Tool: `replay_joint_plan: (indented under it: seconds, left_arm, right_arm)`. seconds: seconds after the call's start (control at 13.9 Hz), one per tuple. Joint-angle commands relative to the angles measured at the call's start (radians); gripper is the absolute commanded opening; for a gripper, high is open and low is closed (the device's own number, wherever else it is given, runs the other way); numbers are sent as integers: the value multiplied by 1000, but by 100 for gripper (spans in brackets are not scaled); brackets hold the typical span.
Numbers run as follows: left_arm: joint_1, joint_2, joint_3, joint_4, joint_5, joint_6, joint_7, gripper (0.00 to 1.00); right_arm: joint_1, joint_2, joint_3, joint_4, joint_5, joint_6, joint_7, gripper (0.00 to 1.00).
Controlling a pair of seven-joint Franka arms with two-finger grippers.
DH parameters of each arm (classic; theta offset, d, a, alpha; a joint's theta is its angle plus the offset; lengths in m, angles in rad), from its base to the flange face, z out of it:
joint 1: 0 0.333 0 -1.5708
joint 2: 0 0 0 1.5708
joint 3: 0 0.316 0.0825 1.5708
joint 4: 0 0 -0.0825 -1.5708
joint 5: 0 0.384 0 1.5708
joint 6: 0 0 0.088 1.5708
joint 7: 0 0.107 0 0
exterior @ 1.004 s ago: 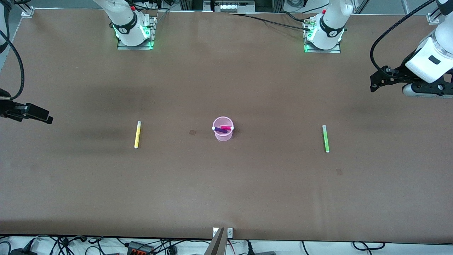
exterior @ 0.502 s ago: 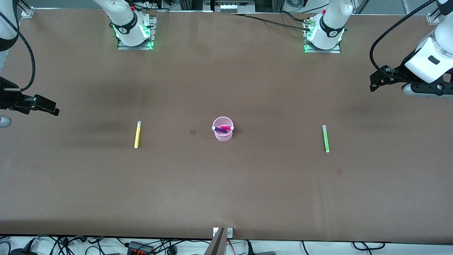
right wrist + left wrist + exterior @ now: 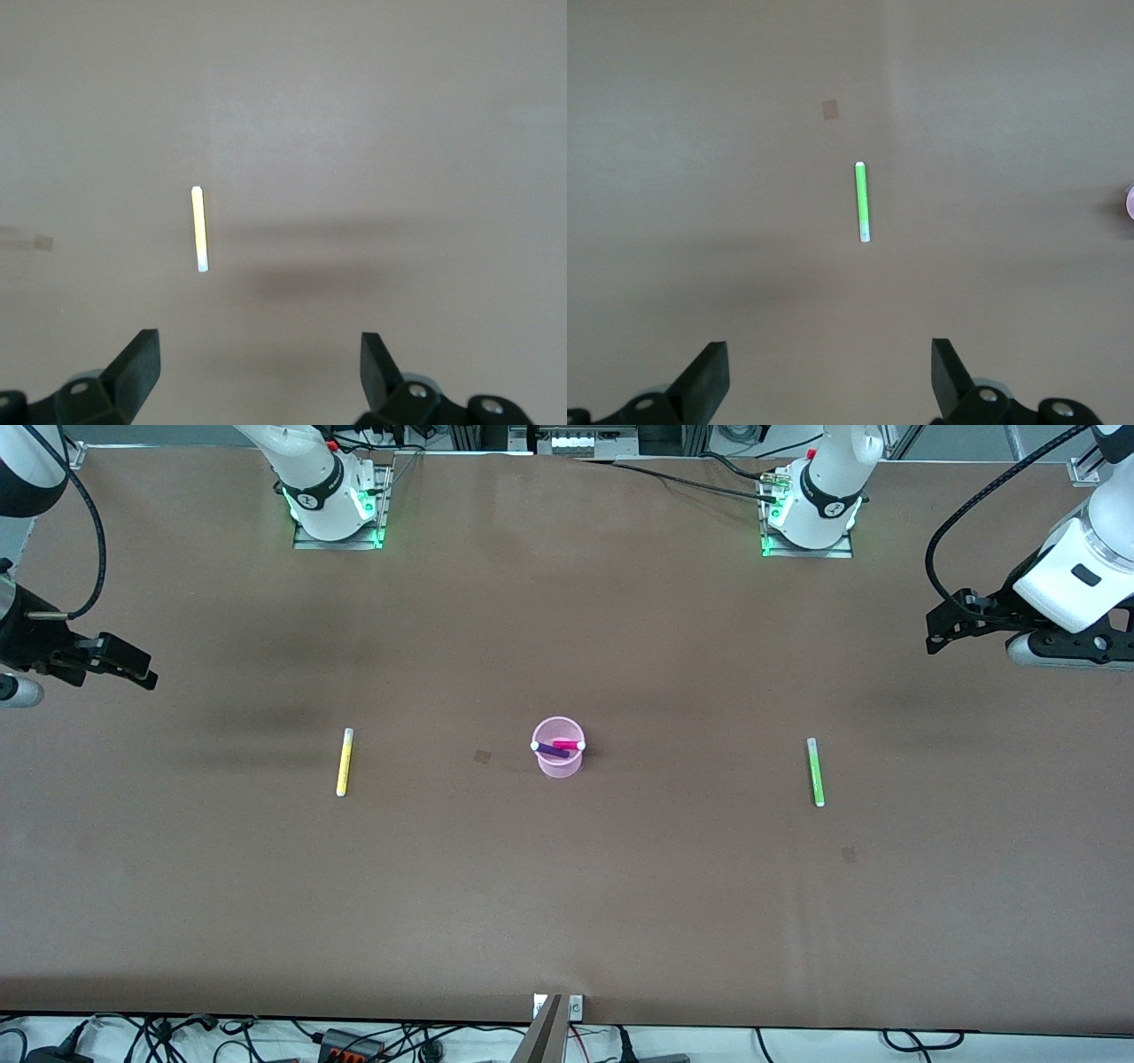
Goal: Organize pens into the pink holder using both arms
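Note:
The pink holder point(image 3: 558, 747) stands at the table's middle with the magenta pen point(image 3: 568, 744) and the purple pen point(image 3: 550, 751) lying in it. The yellow pen point(image 3: 344, 762) lies flat toward the right arm's end; it also shows in the right wrist view point(image 3: 199, 228). The light green pen point(image 3: 814, 771) lies flat toward the left arm's end, also in the left wrist view point(image 3: 862, 202). My right gripper point(image 3: 133, 670) is open and empty, up in the air over the table's edge. My left gripper point(image 3: 941, 633) is open and empty, over the other end.
The arms' bases point(image 3: 335, 505) point(image 3: 811, 514) stand along the table's edge farthest from the front camera. Small dark marks point(image 3: 482, 756) point(image 3: 849, 855) lie on the brown tabletop. The holder's edge point(image 3: 1130, 201) just shows in the left wrist view.
My right gripper has moved up the front view and a little toward the table's middle. The left arm, the pens and the holder have not moved.

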Motion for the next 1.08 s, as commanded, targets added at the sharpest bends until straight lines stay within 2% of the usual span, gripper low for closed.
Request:
replay_joint_plan:
  seconds: [0.0,1.0]
  left_arm:
    - [-2,17,0,34,-4,-23,1,100]
    - [-3,17,0,34,-4,-23,1,100]
  right_arm:
    - [-13,-67,14,-68,-17,-11,-13,100]
    - [-4,-61,17,-54,-15,-41,-13,100]
